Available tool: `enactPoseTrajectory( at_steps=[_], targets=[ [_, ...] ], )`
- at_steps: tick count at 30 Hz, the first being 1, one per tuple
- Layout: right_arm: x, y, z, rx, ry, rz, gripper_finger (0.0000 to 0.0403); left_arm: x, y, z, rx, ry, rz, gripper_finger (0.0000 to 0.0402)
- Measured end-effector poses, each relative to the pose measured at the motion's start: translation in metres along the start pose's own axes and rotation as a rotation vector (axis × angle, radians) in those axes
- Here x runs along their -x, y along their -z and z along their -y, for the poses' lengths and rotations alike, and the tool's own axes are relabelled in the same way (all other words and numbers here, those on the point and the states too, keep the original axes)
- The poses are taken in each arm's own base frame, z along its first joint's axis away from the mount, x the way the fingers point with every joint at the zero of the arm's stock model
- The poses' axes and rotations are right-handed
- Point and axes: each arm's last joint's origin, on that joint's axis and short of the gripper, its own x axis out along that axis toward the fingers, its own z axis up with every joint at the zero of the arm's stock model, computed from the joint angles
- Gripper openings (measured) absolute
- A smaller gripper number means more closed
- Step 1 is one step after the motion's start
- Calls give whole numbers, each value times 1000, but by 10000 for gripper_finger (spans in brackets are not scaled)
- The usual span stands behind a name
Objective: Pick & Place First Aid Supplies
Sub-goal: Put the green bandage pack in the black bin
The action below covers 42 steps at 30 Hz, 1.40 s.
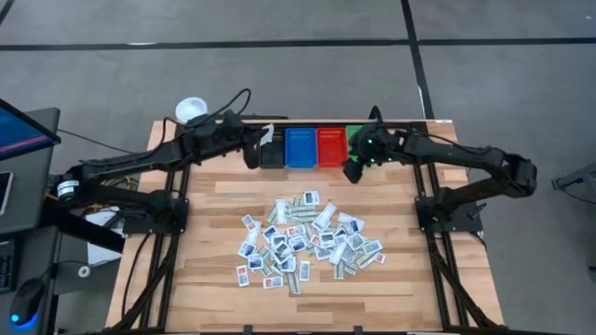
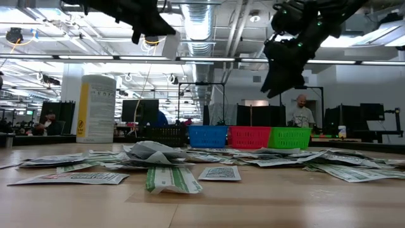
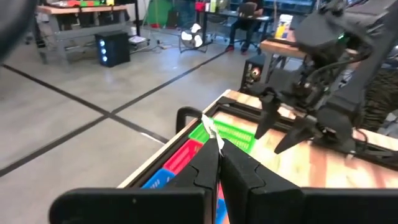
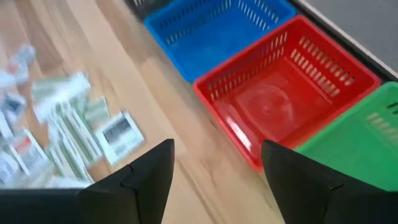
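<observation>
The left tool point(image 1: 253, 154) hangs over the back of the table point(image 1: 214, 279), by the black bin point(image 1: 271, 149), with its fingers point(image 3: 205, 165) pinched tight on one small white packet point(image 3: 211, 130). From the wrist view that packet stands on edge between the fingertips, its long axis running out past the tips toward the row of bins, with only a thin sliver showing. The right tool point(image 1: 354, 169) hovers in front of the green bin point(image 1: 354, 136), its fingers point(image 4: 149, 171) spread wide with nothing between them; off to its side lie the red bin point(image 4: 286, 87) and the blue bin point(image 4: 214, 28). The rest of the packets point(image 1: 303, 240) lie flat in a loose heap in the middle of the table, well apart from the bins, their long axes pointing every which way and many overlapping. A white tub point(image 2: 95, 109) with a yellow label stands at the back left corner. Far behind the table, a person point(image 2: 302, 113) stands in the room.
</observation>
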Motion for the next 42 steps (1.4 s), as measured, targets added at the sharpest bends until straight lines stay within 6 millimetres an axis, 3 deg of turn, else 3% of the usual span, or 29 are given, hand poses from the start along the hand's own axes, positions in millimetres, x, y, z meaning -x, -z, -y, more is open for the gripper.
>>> enactPoseTrajectory(
  at_steps=[4,13,22,28,37,42],
  targets=[
    [-1,-6,-7,-50,-34,67,234,-4,3,-4,2,-9,-14,10],
    [2,-18,-18,32,-87,210,234,-8,6,-4,6,-10,-29,11],
    [3,-25,-14,57,-74,278,234,-10,8,-10,5,-33,-51,9],
    [-2,-35,-2,16,-48,354,234,-14,10,-30,33,-121,-56,14],
    [-38,-29,12,-12,-3,252,234,-50,45,-41,80,-140,-210,14],
    [-46,-26,10,-8,-8,228,234,-68,65,-40,-25,-74,-282,8]
  ],
)
